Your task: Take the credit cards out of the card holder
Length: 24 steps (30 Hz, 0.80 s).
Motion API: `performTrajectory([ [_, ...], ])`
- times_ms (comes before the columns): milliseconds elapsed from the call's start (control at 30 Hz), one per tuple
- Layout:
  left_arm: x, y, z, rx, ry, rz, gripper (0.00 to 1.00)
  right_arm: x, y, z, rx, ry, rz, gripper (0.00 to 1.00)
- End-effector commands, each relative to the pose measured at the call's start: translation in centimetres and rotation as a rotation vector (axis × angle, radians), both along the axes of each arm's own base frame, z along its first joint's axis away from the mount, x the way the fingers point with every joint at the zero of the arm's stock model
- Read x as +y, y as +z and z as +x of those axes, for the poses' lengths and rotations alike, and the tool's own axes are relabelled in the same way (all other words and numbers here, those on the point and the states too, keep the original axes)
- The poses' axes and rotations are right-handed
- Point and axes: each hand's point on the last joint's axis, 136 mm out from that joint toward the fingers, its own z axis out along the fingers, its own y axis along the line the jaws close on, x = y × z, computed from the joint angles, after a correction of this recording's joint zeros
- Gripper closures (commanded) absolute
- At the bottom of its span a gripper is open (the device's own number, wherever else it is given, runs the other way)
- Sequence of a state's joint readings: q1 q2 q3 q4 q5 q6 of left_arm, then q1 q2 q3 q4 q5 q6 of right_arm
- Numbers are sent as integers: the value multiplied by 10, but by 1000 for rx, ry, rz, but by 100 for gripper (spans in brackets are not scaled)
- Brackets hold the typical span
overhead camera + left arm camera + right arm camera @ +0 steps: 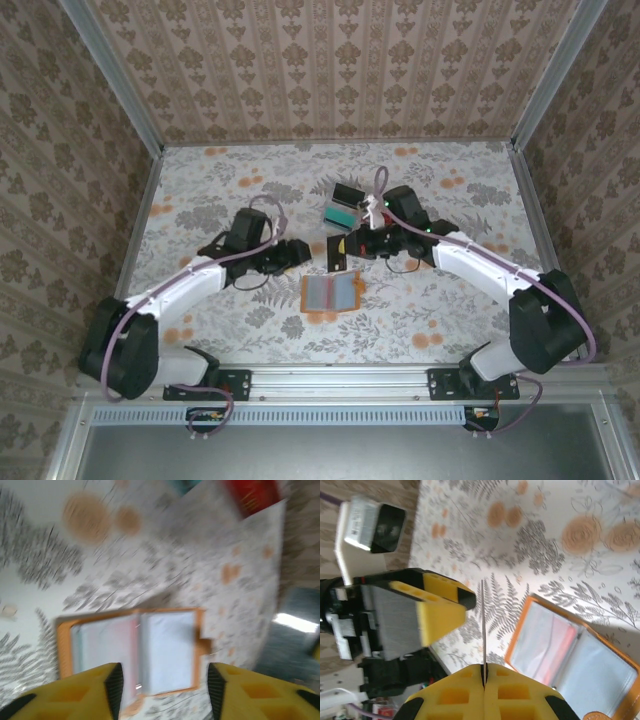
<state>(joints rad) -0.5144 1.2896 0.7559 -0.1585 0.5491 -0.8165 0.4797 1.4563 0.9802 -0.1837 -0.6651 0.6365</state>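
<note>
The orange card holder (pixel 331 292) lies open on the table, its clear pockets up; it is blurred in the left wrist view (pixel 135 650), and it also lies at the lower right of the right wrist view (pixel 570 650). One pocket shows a pinkish tint. My right gripper (pixel 352 248) (pixel 483 672) is shut on a black card (pixel 339 252), held above the table and seen edge-on (pixel 483 625). A teal card (pixel 342 214) and a black card (pixel 347 192) lie beyond it. My left gripper (pixel 297 252) (pixel 165 685) is open, just left of the holder, nothing between its fingers.
The floral tabletop (pixel 200 190) is walled by patterned panels on three sides. The two grippers are close together above the holder's far edge; the left gripper (pixel 435 605) shows beside the held card. The aluminium rail (pixel 340 378) runs along the near edge.
</note>
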Motion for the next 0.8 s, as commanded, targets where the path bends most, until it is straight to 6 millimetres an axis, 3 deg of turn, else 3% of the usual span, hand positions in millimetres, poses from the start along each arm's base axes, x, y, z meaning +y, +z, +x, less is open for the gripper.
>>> performTrajectory([
  [0,-9,52,1,-105,-72,-139,43,7,53,2,-65,59,165,98],
  [133,-23,100,-1,-198,-147,-290,34,13,87,1,-84,123,267,99],
  [267,-37,129,0,-245,-213,-395,37,19,111,2,-104,164,330,99],
  [400,-46,147,6,-262,-236,-459,51,21,127,12,-105,172,375,99],
  [633,-53,178,16,-330,-234,-569,83,11,136,27,-91,170,417,99],
  [700,-54,180,21,-331,-226,-587,97,11,137,29,-86,177,422,97],
  [767,-56,180,25,-333,-213,-601,100,12,139,31,-83,174,426,90],
])
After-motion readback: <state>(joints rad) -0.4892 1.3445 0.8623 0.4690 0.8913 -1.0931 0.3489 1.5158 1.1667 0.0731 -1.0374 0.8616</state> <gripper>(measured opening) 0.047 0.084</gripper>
